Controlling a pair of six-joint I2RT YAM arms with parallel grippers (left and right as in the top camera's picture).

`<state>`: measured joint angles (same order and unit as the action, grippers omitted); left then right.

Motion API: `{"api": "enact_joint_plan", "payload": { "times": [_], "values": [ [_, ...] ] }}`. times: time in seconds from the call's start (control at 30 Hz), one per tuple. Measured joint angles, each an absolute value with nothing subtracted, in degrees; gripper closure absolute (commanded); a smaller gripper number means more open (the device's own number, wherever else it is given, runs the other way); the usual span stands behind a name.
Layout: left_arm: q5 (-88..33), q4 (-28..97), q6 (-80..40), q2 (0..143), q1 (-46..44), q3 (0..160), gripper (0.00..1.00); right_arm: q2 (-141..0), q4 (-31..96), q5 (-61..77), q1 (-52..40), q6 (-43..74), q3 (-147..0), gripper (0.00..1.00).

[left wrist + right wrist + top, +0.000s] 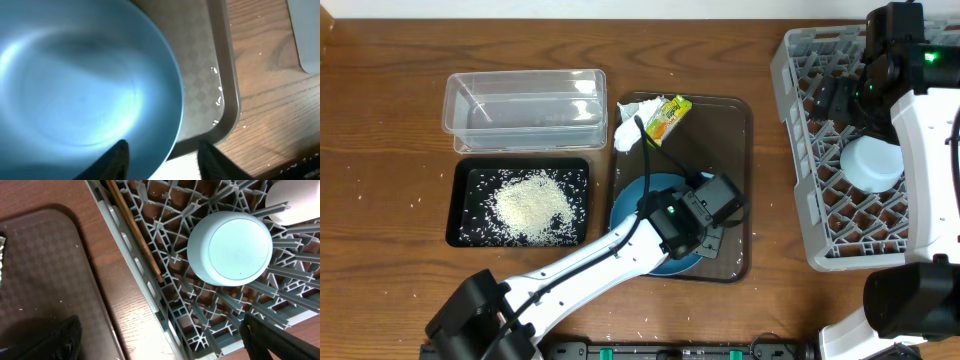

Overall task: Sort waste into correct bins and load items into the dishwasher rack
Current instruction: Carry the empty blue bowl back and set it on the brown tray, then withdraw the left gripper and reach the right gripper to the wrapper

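At the rim of the large dark-blue bowl (pixel 75 75), the left gripper (pixel 162 152) stands with its 2 fingers parted. 1 is over the inside of the bowl and 1 is outside it, above the dark-brown serving tray (pixel 200 60). The rim runs between them and nothing is clamped yet.

The bowl sits upright on that tray, which also carries a few rice grains (pixel 218 97) by its raised edge. For a sound grasp, I judge the fingers should drop until the wall sits deep between the pads, then close squarely across the rim (a shallow pinch on a smooth curved wall is likely to slip or let the bowl swing). A straight lift before travelling should clear the tray's lip.

Further out, the crumpled tissue (pixel 628 135) and the snack wrapper (pixel 667 115) lie at the tray's far end, near the clear tub (pixel 525 100). The black tray-bin (pixel 460 205) holds a heap of rice.

The right gripper (pixel 165 335) hangs wide open and empty over the dishwasher rack (pixel 150 292). In the rack the small light-blue bowl (pixel 230 247) lies upside down and the chopsticks (pixel 132 227) lie along 1 edge, so a free stretch of pegs away from both looks best.
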<state>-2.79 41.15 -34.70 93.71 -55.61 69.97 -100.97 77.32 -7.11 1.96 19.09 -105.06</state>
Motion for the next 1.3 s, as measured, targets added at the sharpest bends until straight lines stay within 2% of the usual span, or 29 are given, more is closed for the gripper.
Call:
{"api": "enact_joint_plan", "payload": {
  "times": [0.17,0.3,0.37,0.47,0.53,0.63,0.83,0.93,1.07,1.17,1.3],
  "values": [
    [-2.85,43.97,-34.72,92.79,-55.20,70.02,0.52,-100.97,77.30,-7.11,1.98,19.09,-105.06,0.01],
    [-2.57,48.40,-34.70,87.94,-51.37,70.50,0.51,-100.97,77.30,-7.11,1.96,19.09,-105.06,0.01],
    [-1.80,51.24,-34.70,83.83,-47.16,71.09,0.47,-100.97,77.32,-7.11,1.96,19.09,-105.06,0.01],
    [0.27,56.10,-34.30,76.77,-38.17,71.85,0.28,-100.97,77.32,-7.11,1.96,19.09,-105.06,0.01],
    [2.00,59.22,-34.50,72.05,-30.63,72.12,0.21,-100.97,77.30,-7.11,1.98,19.09,-105.06,0.01],
    [3.81,63.66,-34.68,66.17,-19.57,72.20,0.18,-100.97,76.07,-7.01,1.96,19.16,-105.06,0.01],
    [4.91,67.85,-34.70,60.29,-5.06,72.25,0.15,-100.97,68.93,0.27,1.98,22.39,-105.06,0.01],
    [4.93,67.92,-34.72,59.55,-1.63,72.25,0.14,-100.97,61.01,9.58,1.61,22.94,-105.06,0.01],
    [4.91,67.94,-34.72,59.55,-0.14,72.25,0.12,-101.25,51.00,18.24,-2.81,22.90,-105.12,0.07],
    [4.89,67.94,-34.72,59.57,-0.10,72.25,0.12,-103.18,46.59,18.39,-9.80,23.18,-105.27,0.14],
    [4.91,67.90,-34.72,59.57,-0.10,72.25,0.11,-109.14,41.98,17.12,-18.02,23.27,-105.38,0.16]
  ]
}}
